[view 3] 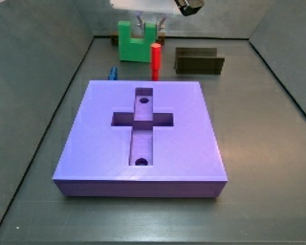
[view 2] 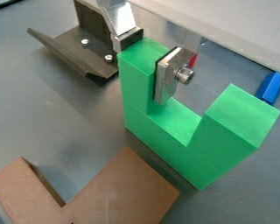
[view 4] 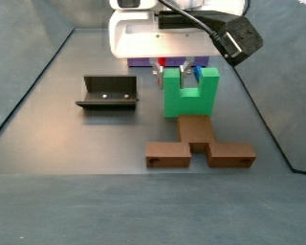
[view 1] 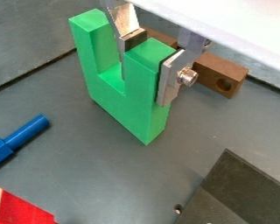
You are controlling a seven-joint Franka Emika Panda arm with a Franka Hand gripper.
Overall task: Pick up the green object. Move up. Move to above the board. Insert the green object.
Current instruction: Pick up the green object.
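The green object (view 1: 125, 96) is a bright green U-shaped block standing upright on the grey floor, prongs up. It shows in both wrist views (view 2: 184, 131) and both side views (view 3: 133, 43) (view 4: 187, 96). My gripper (view 1: 150, 61) comes down from above and is shut on one prong, with one finger in the notch and the other on the prong's outer face (view 2: 146, 59). The board (view 3: 182, 124) is a large purple slab with a cross-shaped recess and two round holes, lying apart from the green object, nearer the camera in a side view.
A thin red cylinder (view 3: 156, 59) stands between the green object and the board. The dark fixture (view 4: 108, 93) stands to one side of it. A brown stepped piece (view 4: 201, 144) lies on the floor near the block. A blue piece (view 1: 17, 140) lies close by.
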